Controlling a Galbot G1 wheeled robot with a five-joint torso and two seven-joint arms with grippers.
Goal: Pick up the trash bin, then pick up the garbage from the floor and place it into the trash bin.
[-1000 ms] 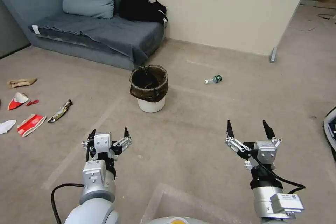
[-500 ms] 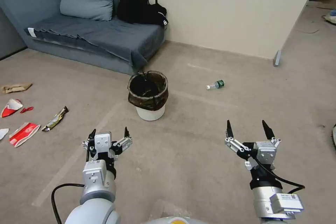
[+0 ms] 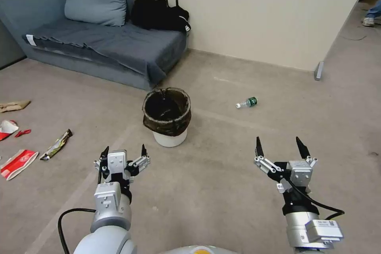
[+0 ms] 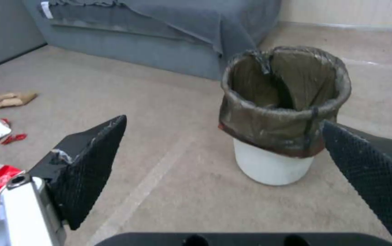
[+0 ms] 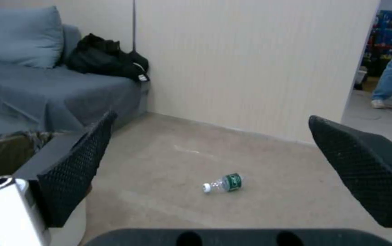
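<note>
as the view shifts, trash bin (image 3: 166, 116) nearer, grippers unmoved

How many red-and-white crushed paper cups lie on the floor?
2. One crushed cup lies near the head view's left edge, beside a foil wrapper. Another cup is partly cut off by that edge, further back. More may lie out of frame.

Open carpet lay ahead of both spread-fingered grippers.
Bare floor (image 3: 222, 174) separated the left gripper (image 3: 122, 153) from the trash bin (image 3: 167, 117), whose mouth stood unobstructed; the sofa (image 3: 107, 45) blocked passage behind it, and the wall (image 3: 274, 12) closed off beyond the bottle (image 3: 247, 103).
</note>
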